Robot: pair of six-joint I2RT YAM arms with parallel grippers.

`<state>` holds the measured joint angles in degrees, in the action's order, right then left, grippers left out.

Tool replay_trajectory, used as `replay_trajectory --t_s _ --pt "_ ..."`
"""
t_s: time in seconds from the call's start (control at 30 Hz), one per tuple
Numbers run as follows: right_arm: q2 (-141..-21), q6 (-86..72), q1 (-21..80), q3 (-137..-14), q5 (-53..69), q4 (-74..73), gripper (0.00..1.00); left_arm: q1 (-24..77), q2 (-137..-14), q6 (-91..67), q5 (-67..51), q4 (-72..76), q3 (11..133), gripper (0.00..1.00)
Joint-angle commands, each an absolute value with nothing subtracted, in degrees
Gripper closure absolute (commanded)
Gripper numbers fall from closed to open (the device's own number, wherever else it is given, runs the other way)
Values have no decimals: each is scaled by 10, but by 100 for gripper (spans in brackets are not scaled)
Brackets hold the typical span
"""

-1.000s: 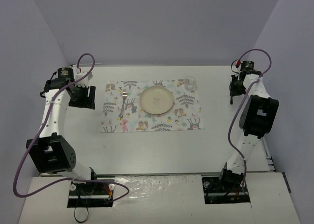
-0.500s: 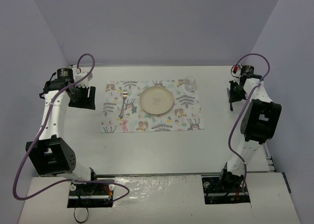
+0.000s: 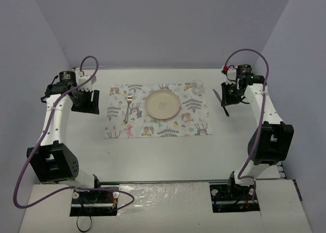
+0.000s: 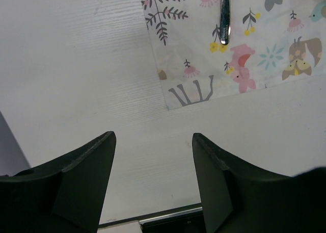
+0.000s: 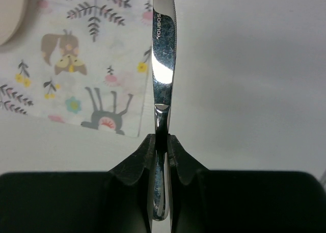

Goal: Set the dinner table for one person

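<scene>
The off-white dinner table (image 3: 163, 156) carries a printed cloth (image 3: 158, 122) with a cream plate (image 3: 163, 104), a fork (image 3: 127, 108) to its left and a clear glass (image 3: 197, 84) at its far right corner. My right gripper (image 3: 229, 96) is shut on a steel knife (image 3: 220, 101) and holds it above the bare table just right of the cloth. In the right wrist view the knife (image 5: 164, 54) sticks straight out of the gripper (image 5: 162, 141), past the cloth's corner (image 5: 76, 70). My left gripper (image 3: 86, 101) is open and empty, left of the cloth. The left wrist view shows its open gripper (image 4: 153, 141) and the fork's handle (image 4: 224, 19).
The table's metal edge rail (image 4: 168, 218) shows under the left gripper. Grey walls stand on three sides. Bare tabletop lies in front of the cloth and on both sides of it.
My right arm has swung left from the table's right edge towards the cloth, carrying the knife. The left arm has not moved.
</scene>
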<state>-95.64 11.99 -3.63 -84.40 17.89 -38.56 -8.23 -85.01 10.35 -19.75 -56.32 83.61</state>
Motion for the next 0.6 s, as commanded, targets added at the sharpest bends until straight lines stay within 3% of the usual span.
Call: replay_trajectory --t_s 0.0,0.17,0.57 --pt "-925 102 15 -838 246 -423 100 -83 -828 94 -205 -555 848 41" --pt "-944 50 67 -824 274 -407 100 -83 -824 83 -192 -564 849 41" --pt "-991 8 155 -821 203 -343 100 -83 -809 91 -171 -569 828 41"
